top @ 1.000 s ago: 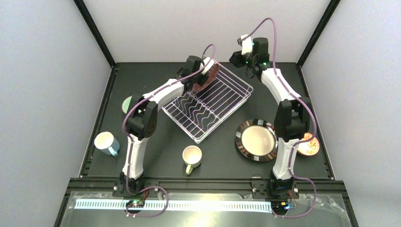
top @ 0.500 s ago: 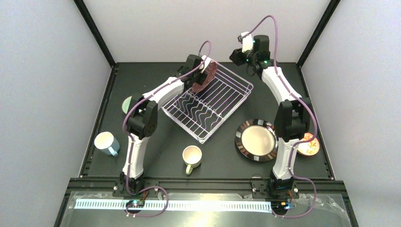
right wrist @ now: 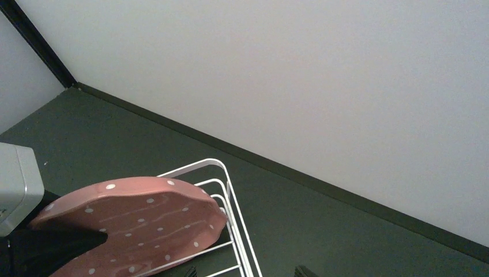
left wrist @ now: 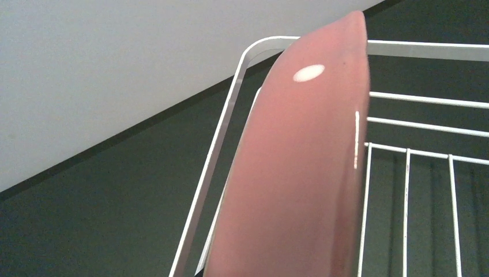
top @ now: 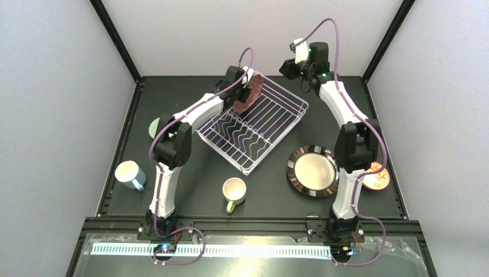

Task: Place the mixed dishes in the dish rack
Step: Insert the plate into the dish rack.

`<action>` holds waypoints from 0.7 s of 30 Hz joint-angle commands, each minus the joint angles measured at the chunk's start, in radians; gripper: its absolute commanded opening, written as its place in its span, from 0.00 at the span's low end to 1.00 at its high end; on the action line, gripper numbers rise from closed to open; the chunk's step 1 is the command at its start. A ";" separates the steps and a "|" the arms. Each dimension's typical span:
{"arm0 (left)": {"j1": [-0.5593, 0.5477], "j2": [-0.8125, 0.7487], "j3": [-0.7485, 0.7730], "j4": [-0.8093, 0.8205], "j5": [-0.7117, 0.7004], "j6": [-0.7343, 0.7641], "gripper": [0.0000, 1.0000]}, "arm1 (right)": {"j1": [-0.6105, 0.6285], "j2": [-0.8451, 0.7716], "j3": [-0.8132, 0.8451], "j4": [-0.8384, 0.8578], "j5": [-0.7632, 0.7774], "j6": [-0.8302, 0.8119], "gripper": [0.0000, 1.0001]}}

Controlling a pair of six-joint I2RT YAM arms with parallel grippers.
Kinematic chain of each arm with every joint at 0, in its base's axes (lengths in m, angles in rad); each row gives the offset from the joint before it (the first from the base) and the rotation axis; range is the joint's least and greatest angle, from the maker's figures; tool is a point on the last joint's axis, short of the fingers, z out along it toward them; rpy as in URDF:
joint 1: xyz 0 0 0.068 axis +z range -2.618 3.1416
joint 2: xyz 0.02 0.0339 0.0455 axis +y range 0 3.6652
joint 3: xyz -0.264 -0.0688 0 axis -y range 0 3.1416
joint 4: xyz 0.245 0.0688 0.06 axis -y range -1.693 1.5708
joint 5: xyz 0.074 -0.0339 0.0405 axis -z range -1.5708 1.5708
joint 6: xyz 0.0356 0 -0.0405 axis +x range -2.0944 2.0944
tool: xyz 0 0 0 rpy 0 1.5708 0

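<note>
The pink dotted plate (top: 250, 92) stands on edge, tilted, at the far left corner of the white wire dish rack (top: 271, 128). My left gripper (top: 244, 86) is at the plate. In the left wrist view the plate (left wrist: 300, 173) fills the frame beside the rack rim (left wrist: 229, 112) and hides the fingers. The right wrist view shows the plate (right wrist: 132, 225) with one dark left finger (right wrist: 57, 245) lying over its face. My right gripper (right wrist: 247, 271) hangs open and empty above the rack's far corner (right wrist: 230, 190), also seen from above (top: 287, 70).
On the table lie a dark-rimmed plate (top: 312, 171), a small orange-patterned bowl (top: 376, 176) behind the right arm, a cream mug (top: 233, 191), a light-blue mug (top: 130, 174) and a pale-green dish (top: 154, 127) half hidden by the left arm. Walls close the back and sides.
The left wrist and the plate have shifted slightly left at the rack's far corner. The right arm has lifted a little and then held still.
</note>
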 commanded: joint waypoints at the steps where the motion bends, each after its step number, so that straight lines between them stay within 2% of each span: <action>1: 0.022 -0.020 0.048 -0.042 -0.060 -0.032 0.60 | -0.005 -0.016 0.050 -0.023 -0.014 -0.003 0.98; 21: 0.031 -0.015 0.165 -0.097 -0.084 -0.064 0.67 | -0.004 -0.001 0.089 -0.060 -0.009 -0.011 0.98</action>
